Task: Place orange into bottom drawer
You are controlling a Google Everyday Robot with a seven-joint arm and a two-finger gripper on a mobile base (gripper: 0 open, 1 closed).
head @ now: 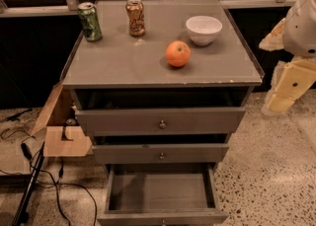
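A cardboard box [58, 130] sits on the floor against the cabinet's left side, flaps open; what it holds cannot be made out. On the cabinet top [123, 64], a green can [90, 21] stands upright at the back left corner. A gold can [135, 17] stands just right of it, and a white bowl [204, 29] sits at the back right, nothing showing above its rim.

The orange [177, 54] rests on the top, in front of the bowl and slightly left, close to it but apart.

Below, the top drawer [160, 119] and middle drawer [160, 153] each stand a little way out. The bottom drawer [160, 193] is pulled far out, and its inside shows only a bare grey floor.

The cabinet stands on speckled stone flooring, with black cables [49, 180] trailing at the lower left. Dark glass panes in metal frames run behind it.

At the far right edge, the white arm [303, 20] hangs beside the cabinet. The cream-coloured gripper [286, 92] sits above the level of the top, well apart from the orange and touching nothing. It is mostly open; whether it is closing cannot be told.
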